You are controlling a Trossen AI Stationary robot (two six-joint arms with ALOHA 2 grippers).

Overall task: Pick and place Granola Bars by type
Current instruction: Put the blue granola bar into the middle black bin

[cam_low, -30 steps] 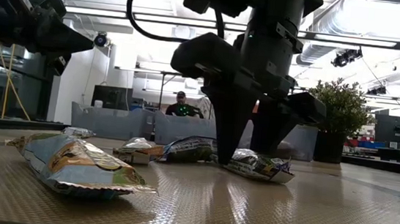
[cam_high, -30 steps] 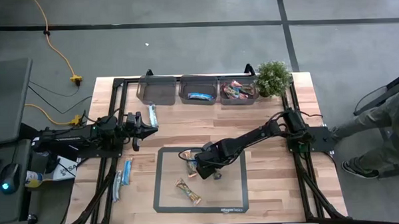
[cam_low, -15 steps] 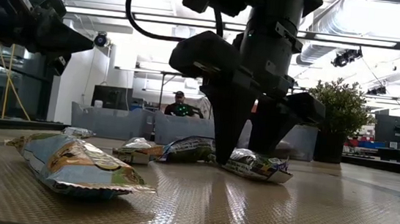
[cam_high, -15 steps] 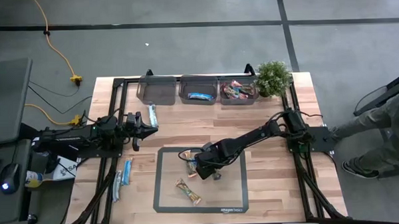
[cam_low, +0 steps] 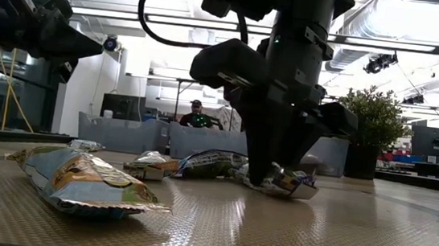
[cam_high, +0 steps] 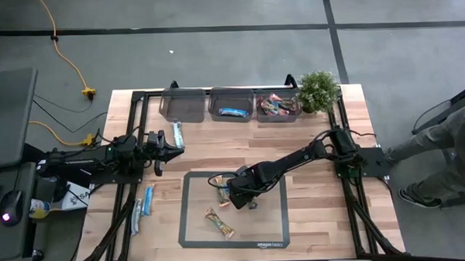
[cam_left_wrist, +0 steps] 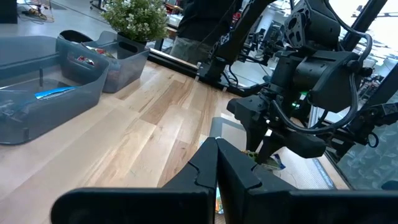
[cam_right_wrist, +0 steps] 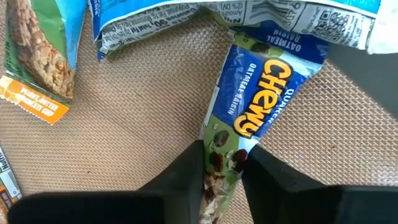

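On the dark mat, my right gripper points down, shut on a blue "Chewy" granola bar. That same bar also shows in the low view. Beside it lie a green-and-tan bar and a pale blue-white bar. Another bar lies flat nearer the mat's front. Left of the mat lie two more bars. My left gripper hangs shut and level over the table's left side, with nothing in it. My right gripper pinches the blue bar near its middle between its two fingers, one on each long edge. The fingers come from above, pointing steeply down, and lie across the bar. The bar rests on the mat.
Three clear grey bins line the far edge; the middle bin holds a blue bar, the right one reddish bars. A potted plant stands at the far right. A pale bar lies by my left gripper. A person sits beyond the table.
My right gripper has stayed where it was over the mat and brought its fingers together near the blue bar's middle; a second ago they stood apart on either side of it.
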